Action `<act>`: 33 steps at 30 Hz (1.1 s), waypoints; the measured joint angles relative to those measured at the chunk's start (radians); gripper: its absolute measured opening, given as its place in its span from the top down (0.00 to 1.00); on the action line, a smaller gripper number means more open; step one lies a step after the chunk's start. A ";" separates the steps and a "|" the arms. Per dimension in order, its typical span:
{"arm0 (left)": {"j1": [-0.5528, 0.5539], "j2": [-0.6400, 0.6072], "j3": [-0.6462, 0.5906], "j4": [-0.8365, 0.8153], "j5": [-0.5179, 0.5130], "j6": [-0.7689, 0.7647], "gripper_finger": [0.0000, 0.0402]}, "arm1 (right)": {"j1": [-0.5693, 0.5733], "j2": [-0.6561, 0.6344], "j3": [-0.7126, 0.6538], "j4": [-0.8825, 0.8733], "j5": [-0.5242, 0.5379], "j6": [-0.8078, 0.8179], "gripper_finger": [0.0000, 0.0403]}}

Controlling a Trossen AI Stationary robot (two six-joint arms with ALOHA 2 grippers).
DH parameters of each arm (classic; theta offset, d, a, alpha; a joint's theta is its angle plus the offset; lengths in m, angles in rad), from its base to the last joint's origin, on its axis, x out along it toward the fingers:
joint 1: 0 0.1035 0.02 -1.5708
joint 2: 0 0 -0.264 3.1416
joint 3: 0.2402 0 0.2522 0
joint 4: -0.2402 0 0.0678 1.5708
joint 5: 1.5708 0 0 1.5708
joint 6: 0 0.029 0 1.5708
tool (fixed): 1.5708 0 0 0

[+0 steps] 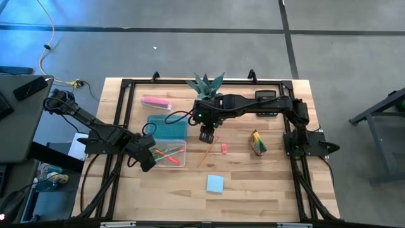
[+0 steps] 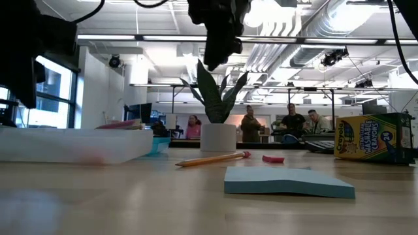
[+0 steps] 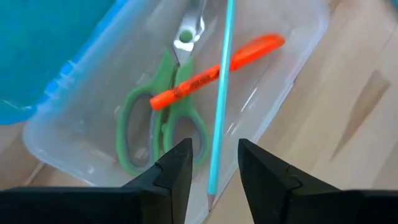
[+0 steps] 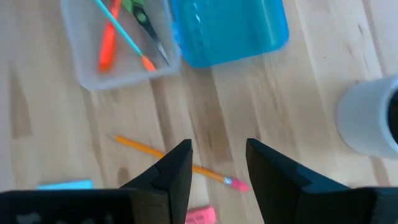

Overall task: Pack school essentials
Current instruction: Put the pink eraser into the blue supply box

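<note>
The right gripper [image 4: 214,163], jaws parted and empty, hovers directly over the orange pencil [image 4: 171,157], which lies diagonally across the jaw gap; the left gripper [image 3: 214,163], parted and empty, is farther away, above the clear box [image 3: 292,43].

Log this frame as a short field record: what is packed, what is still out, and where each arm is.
container: clear box on the table, its blue lid beside it
packed: green-handled scissors, red pen, teal pencil
still out: orange pencil, pink eraser, blue sticky-note pad, crayon box
left gripper: over the clear box's edge, jaws apart, nothing between them
right gripper: above the orange pencil, jaws apart, empty
other: potted plant, long pink bar
</note>
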 joint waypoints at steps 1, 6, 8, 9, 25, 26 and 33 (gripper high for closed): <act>0.007 -0.006 0.008 -0.001 -0.008 0.011 0.71 | 0.000 0.000 0.000 -0.019 0.012 0.000 0.65; 0.062 -0.030 0.063 -0.004 -0.050 0.112 0.71 | 0.000 0.000 0.000 -0.130 0.033 0.029 0.65; 0.091 -0.039 0.082 -0.005 -0.057 0.161 0.71 | 0.000 0.000 0.000 -0.164 0.033 0.034 0.65; 0.106 -0.041 0.093 -0.007 -0.061 0.184 0.71 | 0.000 0.000 0.000 -0.176 0.033 0.034 0.65; 0.320 -0.126 0.258 -0.168 -0.050 0.491 0.71 | 0.032 0.001 -0.133 -0.180 -0.063 0.265 0.65; 0.334 -0.131 0.266 -0.184 -0.053 0.503 0.71 | 0.037 0.002 -0.135 -0.178 -0.065 0.296 0.65; 0.424 -0.191 0.284 -0.226 -0.058 0.603 0.71 | 0.067 0.001 -0.135 -0.172 -0.054 0.555 0.65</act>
